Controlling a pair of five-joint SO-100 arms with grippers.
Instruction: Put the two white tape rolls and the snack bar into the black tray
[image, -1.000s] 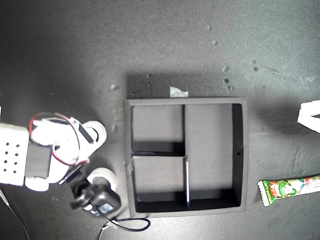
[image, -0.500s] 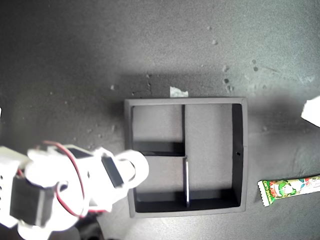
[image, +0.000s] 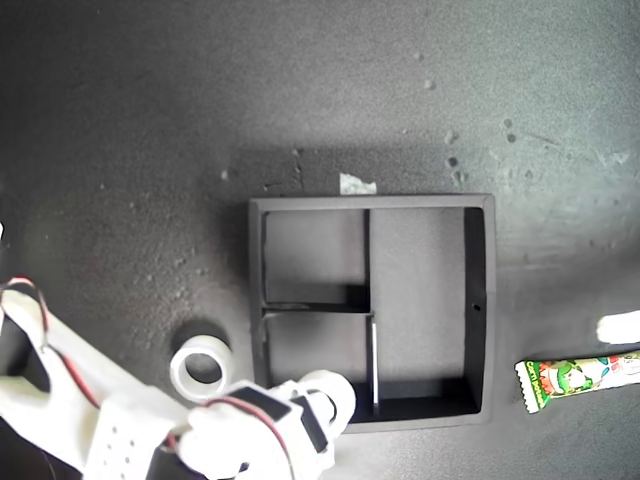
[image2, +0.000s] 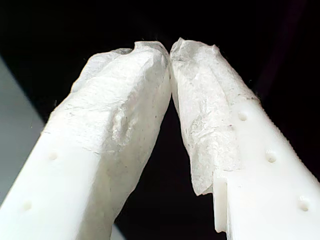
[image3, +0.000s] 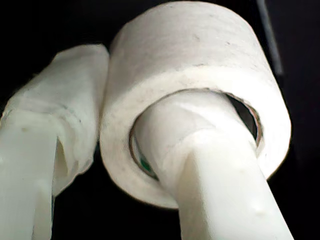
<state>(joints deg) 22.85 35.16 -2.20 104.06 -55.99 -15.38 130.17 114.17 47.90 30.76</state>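
Tape roll (image3: 200, 95) clamped by my second gripper (image3: 125, 145), one finger through its hole; my first gripper (image2: 171, 52) closed, empty. Release low inside black tray (image: 480, 300).

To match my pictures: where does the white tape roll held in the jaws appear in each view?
Exterior view: white ring-shaped tape roll near the bottom edge, over the square black tray.
First wrist view: absent.
Second wrist view: centre.
Shared landmark: my second gripper.

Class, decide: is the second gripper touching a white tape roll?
Touching. The second wrist view shows my second gripper with one finger through the white tape roll hole and the other pressed on its outer wall.
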